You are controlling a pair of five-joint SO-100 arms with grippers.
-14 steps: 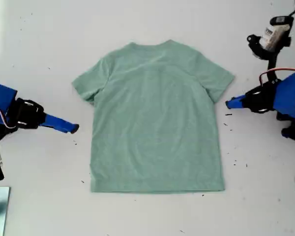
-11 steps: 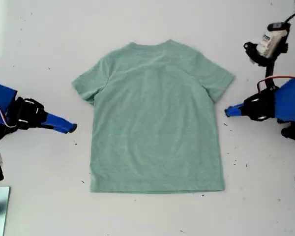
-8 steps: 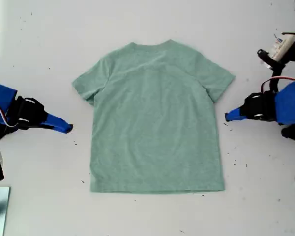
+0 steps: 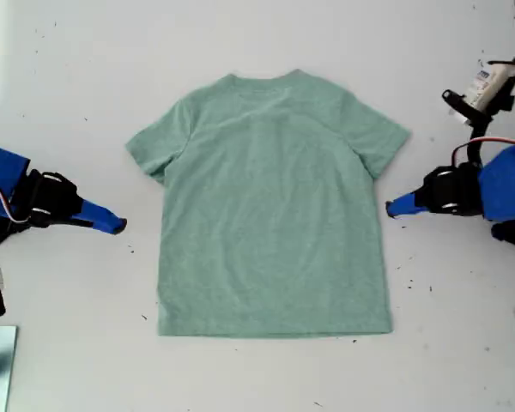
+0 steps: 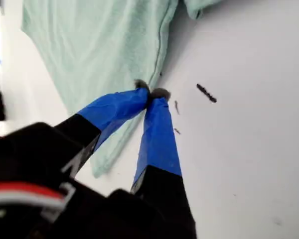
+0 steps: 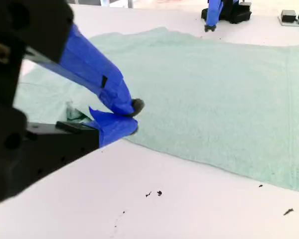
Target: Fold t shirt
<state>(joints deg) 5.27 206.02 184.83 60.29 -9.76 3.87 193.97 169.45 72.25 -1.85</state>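
White worktop [image 4: 69, 86] under even light, dotted here and there with small dark flecks [image 4: 397, 200]. Spread flat across its middle, the t shirt [image 4: 270, 206] – pale sage green, collar toward the exterior view's top, hem toward its bottom, both short sleeves laid out to the sides, no fold in it yet.

At the exterior view's right, my first claw [image 4: 388, 207], blue-taped, pointing at the shirt's side seam below the sleeve and sitting just beside the cloth edge. Seen from its own wrist camera, tips pressed together, nothing visibly caught between them, the shirt's edge right at the tips. Whether touching the fabric or only next to it, cannot tell.

At the exterior view's left, my second claw [image 4: 120, 227], also blue, aimed toward the shirt but clear of it, a strip of bare worktop between tip and cloth. From its wrist camera, tips drawn together or very nearly so – empty, low over the worktop, with the near sleeve just beyond.
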